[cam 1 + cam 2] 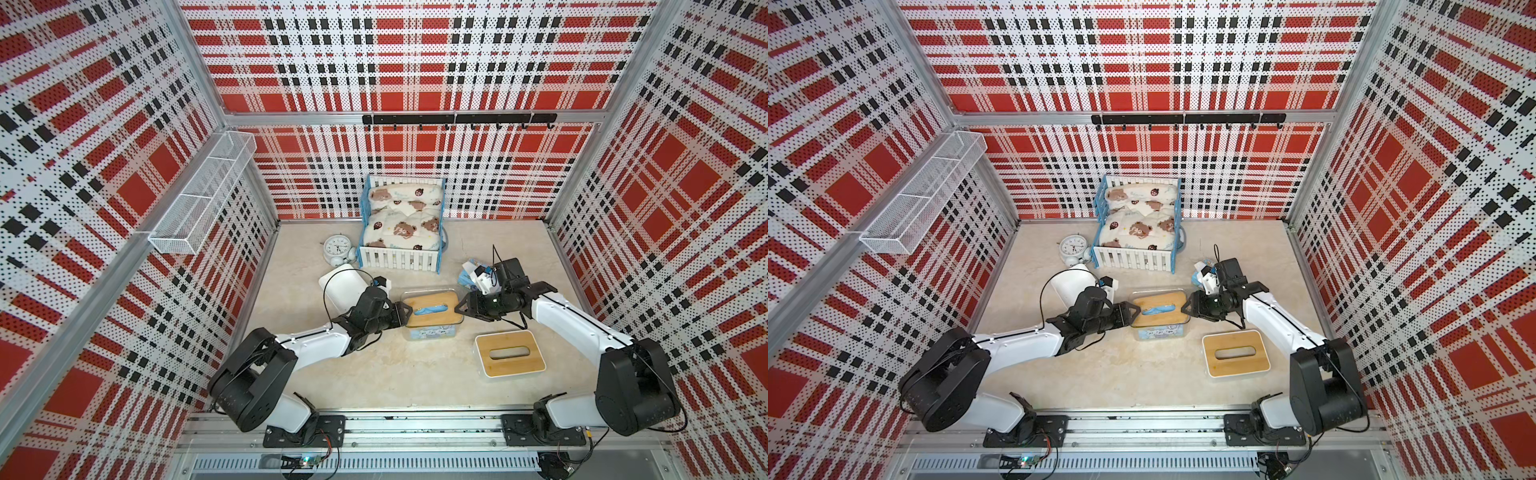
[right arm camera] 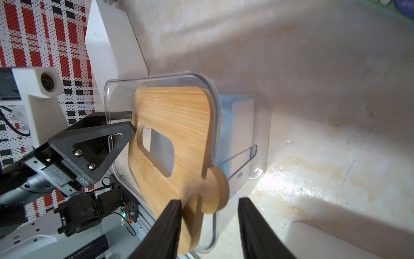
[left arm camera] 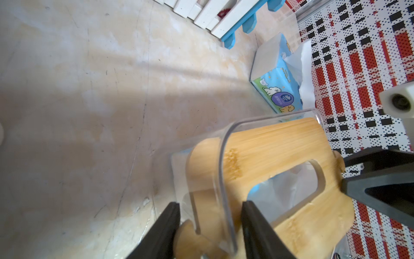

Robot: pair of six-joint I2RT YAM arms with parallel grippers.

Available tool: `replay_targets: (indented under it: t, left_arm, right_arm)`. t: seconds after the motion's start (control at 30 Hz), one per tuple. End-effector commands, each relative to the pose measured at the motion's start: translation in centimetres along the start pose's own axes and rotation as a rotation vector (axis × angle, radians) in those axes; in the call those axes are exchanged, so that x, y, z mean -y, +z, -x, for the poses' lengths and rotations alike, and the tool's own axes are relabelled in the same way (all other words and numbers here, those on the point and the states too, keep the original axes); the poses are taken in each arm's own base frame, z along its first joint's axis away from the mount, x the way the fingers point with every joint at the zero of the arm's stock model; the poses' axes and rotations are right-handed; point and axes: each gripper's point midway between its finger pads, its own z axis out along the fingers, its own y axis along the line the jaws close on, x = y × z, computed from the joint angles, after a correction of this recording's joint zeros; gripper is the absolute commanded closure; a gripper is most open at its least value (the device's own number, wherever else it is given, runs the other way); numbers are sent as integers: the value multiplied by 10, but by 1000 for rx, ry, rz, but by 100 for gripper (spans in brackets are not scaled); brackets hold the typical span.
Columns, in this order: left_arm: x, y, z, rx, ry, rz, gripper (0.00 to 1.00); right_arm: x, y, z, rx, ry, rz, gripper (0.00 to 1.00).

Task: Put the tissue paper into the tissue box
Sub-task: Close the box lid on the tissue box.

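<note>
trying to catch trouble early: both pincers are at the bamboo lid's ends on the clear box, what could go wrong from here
The bamboo lid looks tilted in the clear box, not seated, so pressing may jam it. The right pincer has a gap beside the lid's tab and could slip off. The right arm is close to the loose tissue pack and might knock it.

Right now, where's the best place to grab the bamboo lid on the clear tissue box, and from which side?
Take the bamboo lid by the round tabs at its short ends, coming in level from either end. Its long edges lie inside the rim of the clear tissue box, so probably only the tabs, which poke past the rim, offer a free edge.
</note>
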Motion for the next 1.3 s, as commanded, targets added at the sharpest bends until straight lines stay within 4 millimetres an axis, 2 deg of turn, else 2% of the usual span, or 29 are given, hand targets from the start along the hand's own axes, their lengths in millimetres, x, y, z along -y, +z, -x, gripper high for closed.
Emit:
replay_targets:
  t: [0.0, 0.23, 0.7, 0.9, 1.07, 1.27]
  left_arm:
    - [7, 0, 0, -11, 32, -3, 51]
    - [10, 1, -2, -16, 34, -8, 51]
    - [15, 3, -6, -30, 30, -19, 51]
    - [5, 4, -11, -53, 35, 26, 52]
    - [-9, 4, -19, -81, 39, 72, 53]
    - [-15, 4, -18, -85, 46, 92, 53]
  right_arm:
    - [-10, 0, -1, 20, -7, 26, 55]
    - [-10, 4, -1, 20, -3, 25, 63]
    - [-16, 8, -1, 20, -15, 27, 68]
    - [-10, 6, 5, 36, -32, -31, 68]
    - [-6, 5, 15, 48, -51, -64, 62]
    - [2, 1, 28, 58, -55, -78, 48]
